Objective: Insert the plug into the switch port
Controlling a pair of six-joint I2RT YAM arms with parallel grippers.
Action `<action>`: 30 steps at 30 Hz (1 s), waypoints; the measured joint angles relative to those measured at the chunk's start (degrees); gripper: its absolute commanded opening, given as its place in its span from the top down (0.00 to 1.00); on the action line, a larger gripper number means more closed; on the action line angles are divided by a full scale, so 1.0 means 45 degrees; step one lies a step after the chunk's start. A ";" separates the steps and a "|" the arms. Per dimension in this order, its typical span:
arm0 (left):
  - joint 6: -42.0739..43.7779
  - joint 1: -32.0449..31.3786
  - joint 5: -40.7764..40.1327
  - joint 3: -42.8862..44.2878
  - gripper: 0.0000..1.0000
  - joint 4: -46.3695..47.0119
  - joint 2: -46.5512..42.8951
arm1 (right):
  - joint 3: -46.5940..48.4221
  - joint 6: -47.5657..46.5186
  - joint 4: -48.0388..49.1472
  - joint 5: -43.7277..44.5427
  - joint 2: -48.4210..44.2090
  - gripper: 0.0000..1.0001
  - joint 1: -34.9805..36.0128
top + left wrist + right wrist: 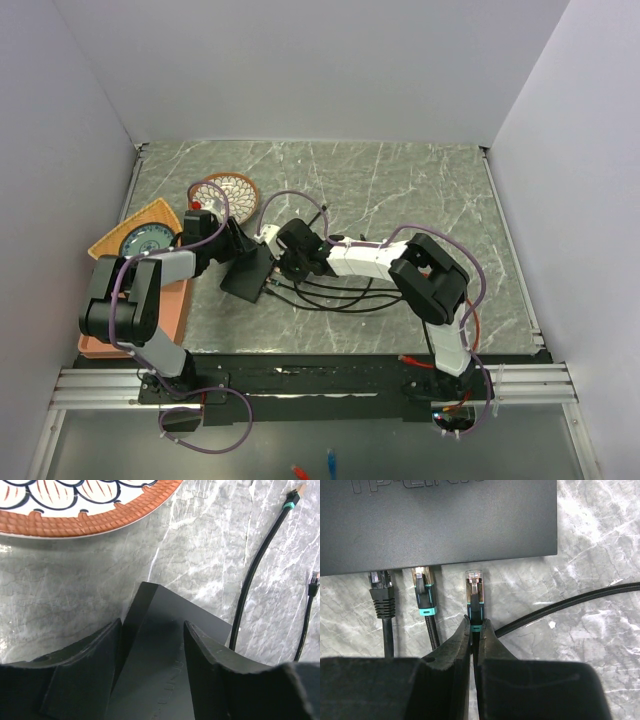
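Observation:
The switch (435, 525) is a flat matte-black box filling the top of the right wrist view; it also shows as the switch (248, 272) and the switch (165, 645). A black plug (381, 587) and a teal-collared plug (423, 592) sit at its port edge. My right gripper (476, 620) is shut on a third, teal-collared plug (474, 587), whose clear tip stops just short of that edge. My left gripper (153, 622) straddles a corner of the switch, jaws apart with a gap showing. From above, the left gripper (238, 250) and the right gripper (283, 262) flank the box.
A round patterned dish (225, 193) lies just behind the left gripper. An orange basket (140, 225) holding a plate and a salmon tray (172, 310) stand at the left. Loose black cables (330, 295) loop to the right of the switch, with free plug ends (292, 497) on the marble.

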 measured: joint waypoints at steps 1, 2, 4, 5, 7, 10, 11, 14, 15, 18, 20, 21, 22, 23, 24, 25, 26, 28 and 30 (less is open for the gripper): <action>0.0034 0.0015 0.0049 0.0000 0.42 0.0034 0.0034 | 0.0000 0.0000 -0.0015 -0.0010 -0.0010 1.00 0.0005; 0.0034 0.0029 0.0097 0.0000 0.43 0.0078 0.0068 | 0.0000 0.0005 -0.0024 -0.0010 -0.0015 1.00 0.0005; 0.0039 0.0034 0.0175 0.0000 0.43 0.0146 0.0097 | 0.0000 0.0005 -0.0044 -0.0019 -0.0019 1.00 0.0005; 0.0044 0.0034 0.0180 0.0000 0.43 0.0151 0.0097 | 0.0005 0.0005 -0.0068 -0.0024 -0.0019 1.00 0.0005; 0.0039 0.0039 0.0199 0.0000 0.43 0.0155 0.0097 | 0.0073 0.0005 -0.0170 -0.0049 -0.0019 1.00 0.0005; 0.0039 0.0039 0.0277 0.0000 0.44 0.0155 0.0107 | 0.0155 0.0005 -0.0374 -0.0063 -0.0015 1.00 0.0005; 0.0039 0.0039 0.0291 0.0000 0.44 0.0160 0.0112 | 0.0170 0.0005 -0.0427 -0.0078 -0.0015 1.00 0.0005; 0.0039 0.0039 0.0389 0.0000 0.44 0.0175 0.0121 | 0.0228 0.0005 -0.0559 -0.0117 -0.0015 1.00 0.0010; 0.0034 0.0039 0.0418 0.0000 0.44 0.0180 0.0131 | 0.0257 0.0010 -0.0631 -0.0146 -0.0015 1.00 0.0010; 0.0029 0.0039 0.0515 0.0000 0.45 0.0194 0.0151 | 0.0345 0.0010 -0.0850 -0.0233 0.0000 1.00 0.0015; 0.0029 0.0039 0.0525 -0.0005 0.45 0.0194 0.0165 | 0.0423 0.0010 -0.0971 -0.0262 0.0024 1.00 0.0015; 0.0029 0.0039 0.0534 -0.0005 0.46 0.0199 0.0165 | 0.0461 0.0010 -0.1010 -0.0267 0.0034 1.00 0.0019; 0.0029 0.0039 0.0544 -0.0005 0.46 0.0199 0.0165 | 0.0505 0.0015 -0.1064 -0.0267 0.0058 1.00 0.0029; 0.0024 0.0044 0.0554 -0.0005 0.46 0.0199 0.0165 | 0.0515 0.0034 -0.1083 -0.0267 0.0063 1.00 0.0039; 0.0019 0.0044 0.0568 -0.0010 0.46 0.0199 0.0170 | 0.0515 0.0063 -0.1088 -0.0262 0.0063 1.00 0.0044; 0.0015 0.0044 0.0593 -0.0024 0.47 0.0214 0.0170 | 0.0515 0.0117 -0.1088 -0.0253 0.0063 1.00 0.0049; 0.0005 0.0049 0.0607 -0.0034 0.47 0.0233 0.0170 | 0.0515 0.0180 -0.1083 -0.0248 0.0063 1.00 0.0049; -0.0029 0.0049 0.0622 -0.0087 0.47 0.0306 0.0170 | 0.0515 0.0355 -0.1059 -0.0238 0.0063 1.00 0.0049; -0.0034 0.0049 0.0656 -0.0151 0.47 0.0432 0.0170 | 0.0510 0.0559 -0.1001 -0.0228 0.0063 1.00 0.0053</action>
